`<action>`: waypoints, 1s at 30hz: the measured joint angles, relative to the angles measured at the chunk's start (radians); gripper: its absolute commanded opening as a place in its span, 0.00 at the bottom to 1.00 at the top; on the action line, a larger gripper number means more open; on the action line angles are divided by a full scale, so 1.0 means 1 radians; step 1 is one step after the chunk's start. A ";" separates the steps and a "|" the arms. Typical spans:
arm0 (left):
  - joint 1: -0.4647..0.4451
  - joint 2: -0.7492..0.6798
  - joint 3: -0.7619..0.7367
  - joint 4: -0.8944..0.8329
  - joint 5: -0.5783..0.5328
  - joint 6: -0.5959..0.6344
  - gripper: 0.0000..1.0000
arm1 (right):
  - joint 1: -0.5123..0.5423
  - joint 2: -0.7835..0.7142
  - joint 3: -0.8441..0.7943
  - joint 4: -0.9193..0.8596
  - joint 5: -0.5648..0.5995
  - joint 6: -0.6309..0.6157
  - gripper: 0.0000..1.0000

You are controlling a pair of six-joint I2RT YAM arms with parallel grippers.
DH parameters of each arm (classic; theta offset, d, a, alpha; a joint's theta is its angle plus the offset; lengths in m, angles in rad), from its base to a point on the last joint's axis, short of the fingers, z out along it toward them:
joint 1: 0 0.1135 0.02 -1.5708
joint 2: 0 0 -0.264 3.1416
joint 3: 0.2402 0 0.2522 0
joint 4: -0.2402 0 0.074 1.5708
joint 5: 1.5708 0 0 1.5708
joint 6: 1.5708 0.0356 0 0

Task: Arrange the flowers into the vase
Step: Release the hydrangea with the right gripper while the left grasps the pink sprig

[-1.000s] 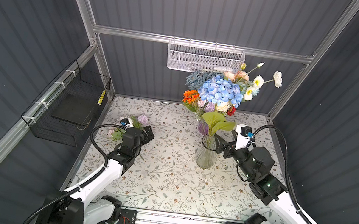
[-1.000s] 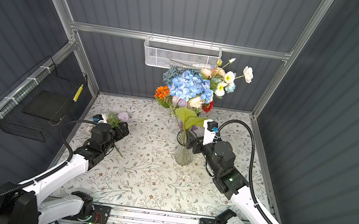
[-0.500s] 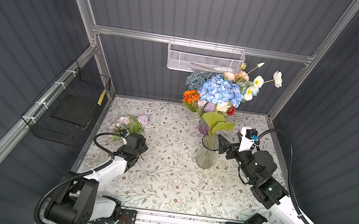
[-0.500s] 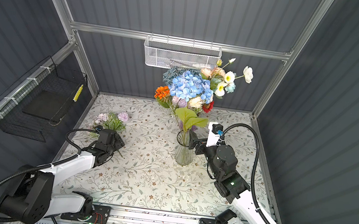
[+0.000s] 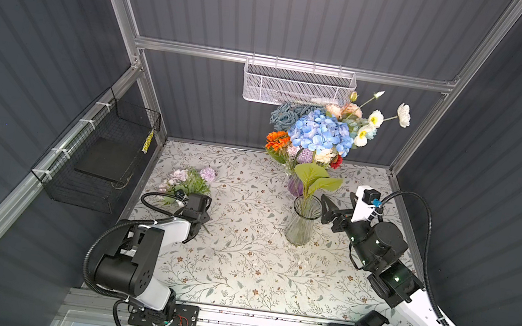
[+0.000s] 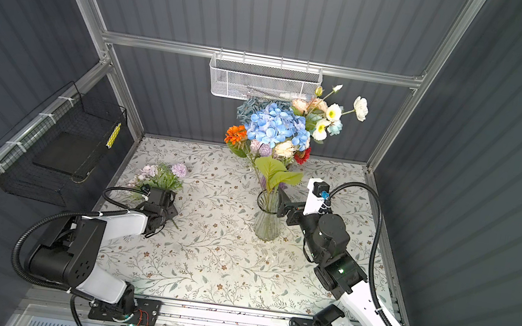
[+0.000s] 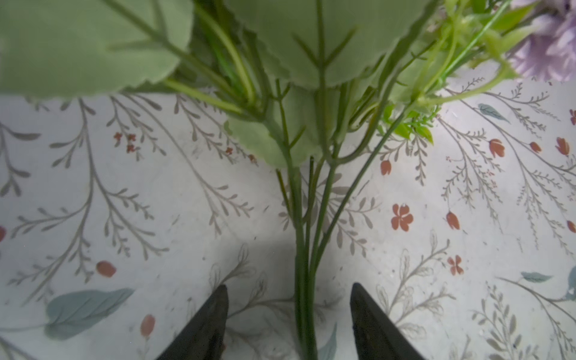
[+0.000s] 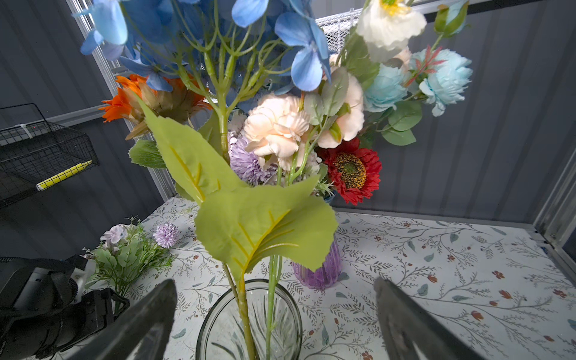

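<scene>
A clear glass vase [image 5: 301, 224] [image 6: 266, 221] stands mid-table with the blue hydrangea [image 5: 321, 134] and its big green leaves in it. A lilac bunch of flowers [image 5: 189, 177] [image 6: 163, 174] lies on the table at the left. My left gripper [image 5: 201, 220] [image 7: 288, 311] is low over the bunch's thin green stems [image 7: 304, 249]. Its jaws are open, one on each side of the stems and clear of them. My right gripper [image 5: 326, 208] [image 8: 273, 282] hangs open just right of the vase's rim [image 8: 293, 299], holding nothing.
A purple vase [image 5: 294, 186] [image 8: 318, 274] behind the clear one holds orange, peach, red, lilac and white blooms. A black wire basket [image 5: 103, 154] hangs on the left wall. A white mesh basket [image 5: 299, 85] hangs on the back wall above the flowers.
My left gripper has come down and back off the lilac heads to the bunch's stems, and its jaws have narrowed. The right gripper has barely shifted beside the vase.
</scene>
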 measured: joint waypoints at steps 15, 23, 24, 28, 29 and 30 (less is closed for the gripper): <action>0.020 0.106 0.055 0.094 -0.010 0.039 0.08 | 0.000 -0.001 0.000 -0.007 0.000 0.000 0.99; 0.020 0.068 0.055 0.085 0.006 0.040 0.00 | 0.000 0.009 0.000 0.000 -0.010 0.002 0.99; 0.020 0.050 0.055 0.085 0.012 0.041 0.00 | 0.000 0.011 0.001 0.001 -0.012 0.003 0.99; 0.019 -0.064 0.055 0.084 0.042 0.051 0.00 | 0.000 0.024 0.011 0.003 -0.023 0.008 0.99; 0.018 -0.098 0.055 0.084 0.049 0.059 0.00 | 0.000 0.026 0.013 0.005 -0.028 0.011 0.99; 0.013 -0.128 0.058 0.080 0.053 0.067 0.00 | 0.000 0.026 0.015 0.006 -0.031 0.012 0.99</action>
